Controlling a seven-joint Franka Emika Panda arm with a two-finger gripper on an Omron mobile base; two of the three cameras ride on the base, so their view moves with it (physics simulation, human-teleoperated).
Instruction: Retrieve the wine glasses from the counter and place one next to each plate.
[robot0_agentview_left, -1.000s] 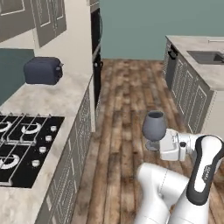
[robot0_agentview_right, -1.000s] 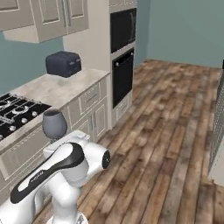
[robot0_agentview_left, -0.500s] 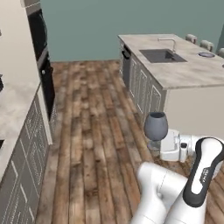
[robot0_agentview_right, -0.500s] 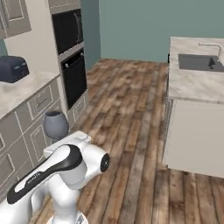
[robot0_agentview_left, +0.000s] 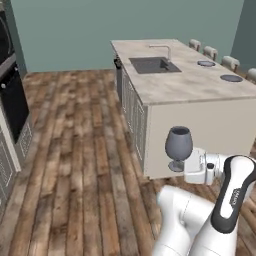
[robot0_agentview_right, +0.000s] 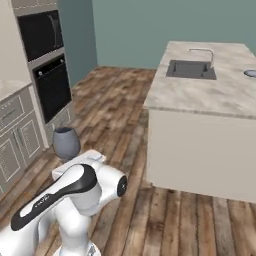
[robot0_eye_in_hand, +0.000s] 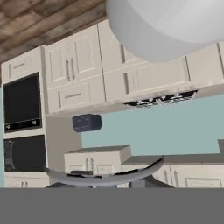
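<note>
Marble-topped island (robot0_agentview_left: 200, 87) with dark sink (robot0_agentview_left: 154, 64) (tap behind), black wall oven (robot0_agentview_right: 52, 89), plank floor (robot0_agentview_left: 80, 165)

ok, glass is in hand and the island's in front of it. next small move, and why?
Probably keep carrying the wine glass upright toward the island, where the two plates sit at the far side. The jaws hold it by the stem low beside the island's end, well short of either plate, so setting down isn't due yet.
</note>
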